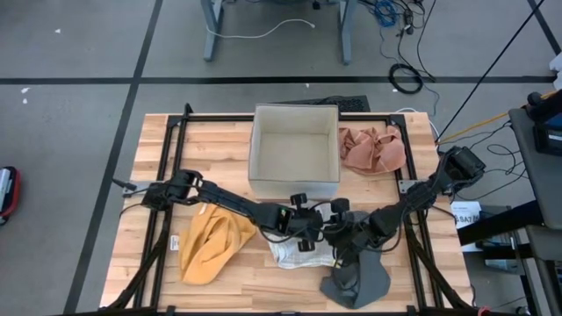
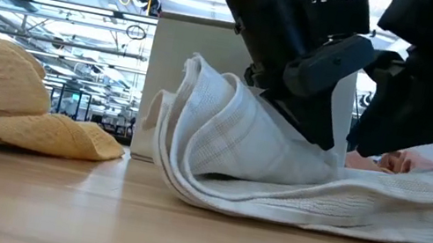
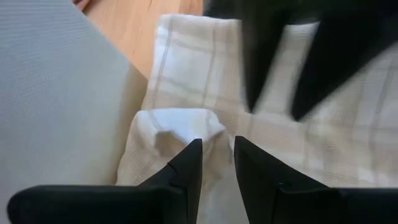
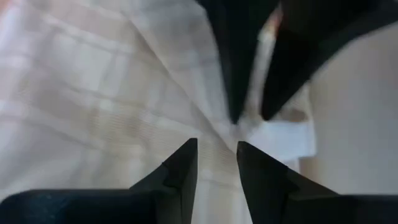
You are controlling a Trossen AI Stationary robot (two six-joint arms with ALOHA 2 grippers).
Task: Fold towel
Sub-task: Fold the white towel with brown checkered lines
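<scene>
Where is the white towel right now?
In the high view the white towel lies near the table's middle, under both claws, between the yellow cloth on its left and the grey cloth on its right, below the box.

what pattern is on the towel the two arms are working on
White towel with a faint checked pattern, clearest in the left wrist view.

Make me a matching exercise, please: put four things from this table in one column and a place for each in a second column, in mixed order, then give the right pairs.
Things:
1. yellow towel
2. white checked towel
3. pink cloth
4. grey cloth

Places:
A. at the table's front edge, below the right arm
B. beside the box, toward the right arm's side
C. under both grippers, at the middle of the table
D. on the left arm's side, near the front

Pairs: 1-D, 2-C, 3-B, 4-A
</scene>
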